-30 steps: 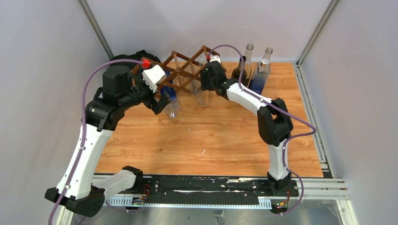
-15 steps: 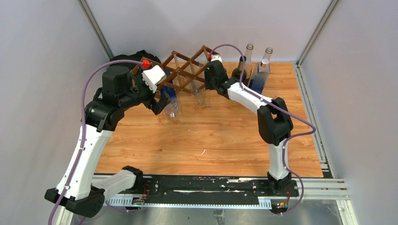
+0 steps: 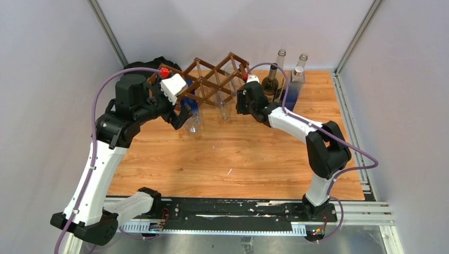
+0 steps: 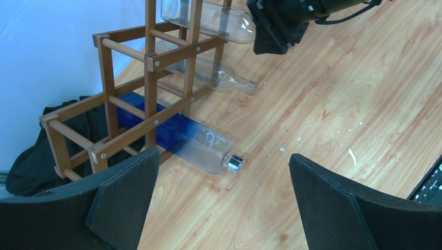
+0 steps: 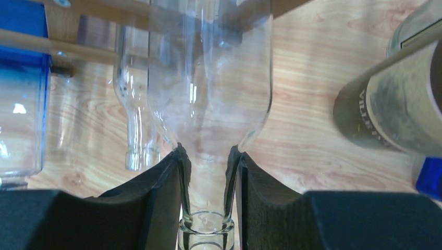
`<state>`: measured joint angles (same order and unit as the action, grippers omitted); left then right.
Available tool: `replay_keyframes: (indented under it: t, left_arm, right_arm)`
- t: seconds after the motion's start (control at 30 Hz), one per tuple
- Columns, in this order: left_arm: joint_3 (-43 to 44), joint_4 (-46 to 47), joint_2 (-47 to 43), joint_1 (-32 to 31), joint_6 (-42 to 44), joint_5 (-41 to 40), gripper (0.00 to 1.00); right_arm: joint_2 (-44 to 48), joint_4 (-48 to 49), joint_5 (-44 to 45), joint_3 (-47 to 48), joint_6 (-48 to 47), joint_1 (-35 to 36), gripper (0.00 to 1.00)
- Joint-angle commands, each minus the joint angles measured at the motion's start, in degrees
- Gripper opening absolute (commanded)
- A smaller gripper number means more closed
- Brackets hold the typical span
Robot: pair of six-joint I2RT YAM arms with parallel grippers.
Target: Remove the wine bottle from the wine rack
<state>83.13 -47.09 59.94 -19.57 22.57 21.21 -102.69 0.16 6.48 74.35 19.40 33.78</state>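
The wine rack (image 3: 212,79) is a brown stick lattice at the back of the table, also in the left wrist view (image 4: 151,62). My right gripper (image 5: 207,172) is shut on the neck of a clear wine bottle (image 5: 208,78), whose body still lies in an upper right cell (image 4: 208,18). In the top view that gripper (image 3: 241,91) sits just in front of the rack's right end. My left gripper (image 4: 223,156) is open and empty above the floor, near a blue bottle (image 4: 193,140) with a silver cap lying in a bottom cell.
A second clear bottle (image 4: 219,73) lies in a low cell with its neck on the wood. Several bottles stand at the back right (image 3: 286,74); a dark one (image 5: 391,109) is close to my right gripper. A black cloth (image 4: 31,151) lies behind the rack's left end.
My right gripper has moved toward the near right, away from the rack, with the clear bottle's neck in it. The left arm has not moved.
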Motion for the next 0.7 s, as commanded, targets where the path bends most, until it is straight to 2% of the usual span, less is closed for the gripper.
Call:
replay_keyframes:
  t: [0.0,0.3,0.67]
  left_arm:
    - [0.4,-0.5,-0.1,0.5,1.3,-0.3,1.0]
    - [-1.1,-0.5,-0.4,0.5,3.0,-0.4,1.0]
    - [-2.8,-0.5,-1.9,0.5,5.4,-0.4,1.0]
  right_arm:
    - [4.9,2.3,-1.7,-5.5,2.8,1.9,0.0]
    - [17.7,9.5,-3.8,-19.0,11.0,3.0,0.0]
    - [27.0,11.9,-10.8,-26.3,16.8,3.1,0.0]
